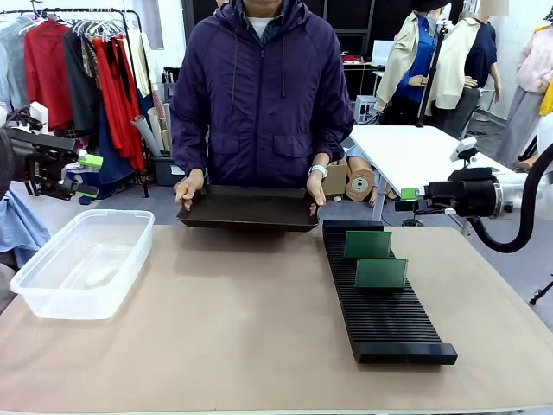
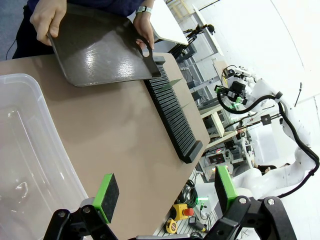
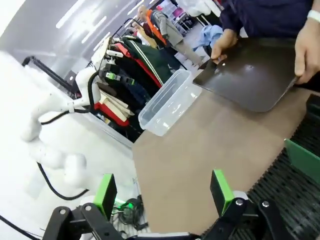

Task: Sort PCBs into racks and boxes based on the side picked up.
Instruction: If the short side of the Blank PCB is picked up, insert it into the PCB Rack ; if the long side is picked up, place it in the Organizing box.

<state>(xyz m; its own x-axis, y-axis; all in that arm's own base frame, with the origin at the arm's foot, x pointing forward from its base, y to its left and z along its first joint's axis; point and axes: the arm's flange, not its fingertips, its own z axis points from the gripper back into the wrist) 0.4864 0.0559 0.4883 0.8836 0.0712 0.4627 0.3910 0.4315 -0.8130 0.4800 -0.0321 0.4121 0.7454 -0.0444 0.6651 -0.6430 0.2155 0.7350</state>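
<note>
Front view: two PCBs [image 1: 373,259] upright in black rack [image 1: 383,294], right of centre; clear tub [image 1: 82,264] at left on desk [image 1: 233,337]; dark tray [image 1: 249,209] held by person's hands [image 1: 187,188] at top centre.

Left wrist view: left gripper [image 2: 165,192] at bottom, jaws apart, empty; tub lower left.

Right wrist view: right gripper [image 3: 165,189] at bottom, jaws wide, empty; PCB at right edge.

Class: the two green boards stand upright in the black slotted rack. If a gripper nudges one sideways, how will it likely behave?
The thin flat green boards look stiff, so probably no flexing. Held upright only by the long black ribbed rack, one would likely tilt or lift out easily. They seem light.
</note>
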